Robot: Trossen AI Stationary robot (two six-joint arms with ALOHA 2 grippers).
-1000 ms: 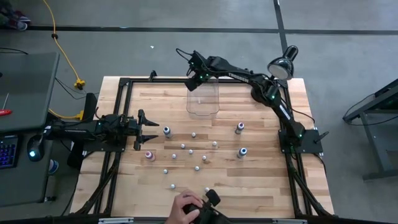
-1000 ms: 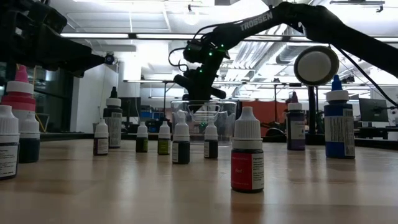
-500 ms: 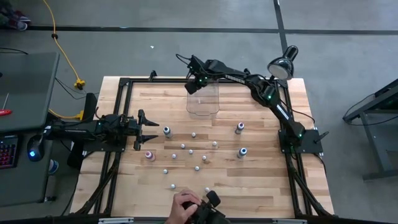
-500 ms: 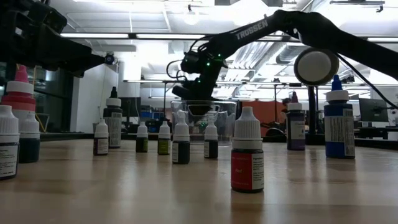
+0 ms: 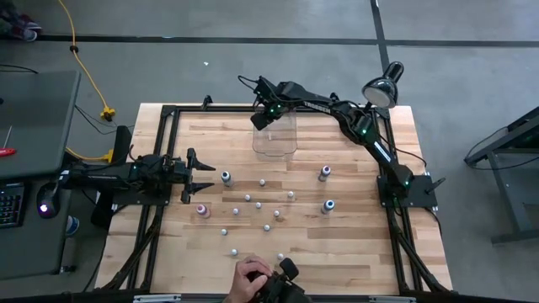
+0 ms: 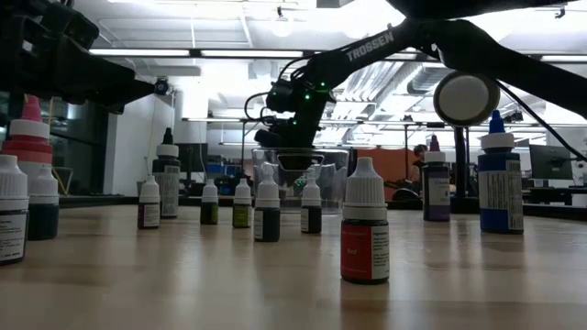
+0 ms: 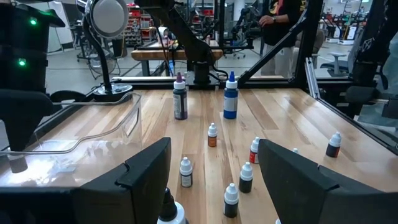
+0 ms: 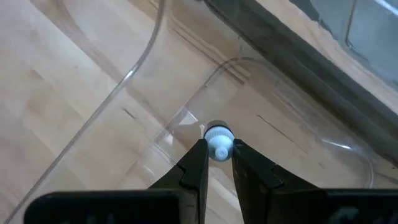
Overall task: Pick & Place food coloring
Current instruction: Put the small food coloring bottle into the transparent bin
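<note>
My right gripper [image 8: 219, 163] is shut on a small food coloring bottle with a white ribbed cap [image 8: 219, 148]. It hangs over the clear plastic bin [image 5: 275, 136] at the table's far middle, and in the low view its fingertips [image 6: 292, 163] dip just inside the bin's rim. Several more food coloring bottles [image 5: 262, 204] stand upright on their bases on the wooden table, among them a purple one [image 5: 323, 173] and a blue one [image 5: 328, 206]. My left gripper [image 5: 202, 175] waits open at the table's left edge, pointing level across the table. My right gripper pinches the bottle between its two fingertips [image 8: 198, 163], right at the white cap [image 8: 219, 140]. The fingers come steeply from above, pointing down into the bin. The cap shows end-on and hides the bottle's body. The bottle is lifted clear of the bin's floor.
A desk lamp [image 5: 383, 88] stands at the table's far right corner. A person's hand [image 5: 249, 281] rests at the near edge by a dark device. A black frame [image 5: 168, 114] runs round the table. Small bottles [image 6: 500, 183] stand close to the low camera.
My right gripper has sunk toward the bin with the bottle still between its fingers, tipping a little steeper, and its fingertips have come down to the bin's rim. The bottles on the table have stayed where they were.
</note>
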